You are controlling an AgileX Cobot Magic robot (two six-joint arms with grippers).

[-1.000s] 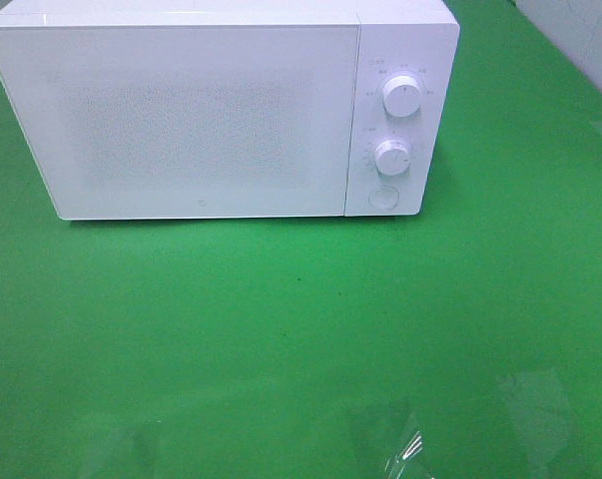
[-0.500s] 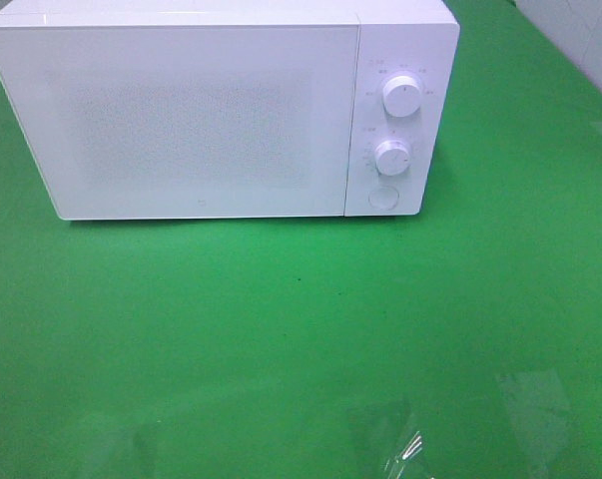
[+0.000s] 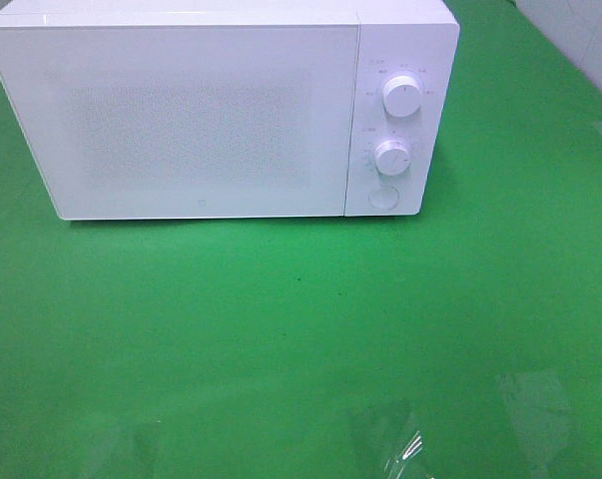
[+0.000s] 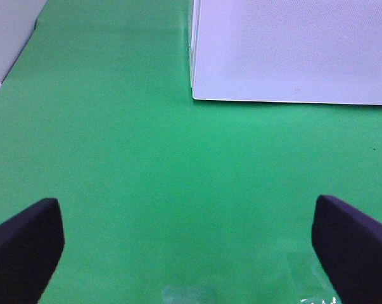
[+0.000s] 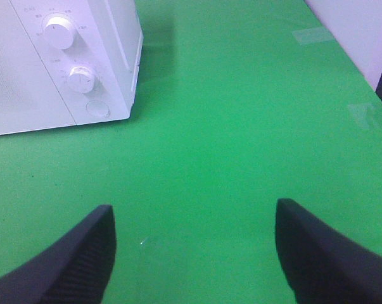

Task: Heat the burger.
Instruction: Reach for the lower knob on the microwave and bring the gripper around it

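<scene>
presently left pincer (image 4: 184, 209) and right pincer (image 5: 194, 212) gape empty; burger unseen (perhaps inside microwave (image 3: 201, 120)); soft, so grip bun sides lightly.

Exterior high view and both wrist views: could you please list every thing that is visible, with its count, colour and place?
microwave: one, white, at the back of the table, door shut
knobs: two, white, on the microwave's right panel, one above the other
round button: one, white, under the lower knob
table cover: one, green, under everything
clear film patches: a few, transparent, flat on the cover near the front edge
burger: none visible in any view
left gripper: one, dark fingers, open, above bare cover, holding nothing
right gripper: one, dark fingers, open, above bare cover, holding nothing
</scene>
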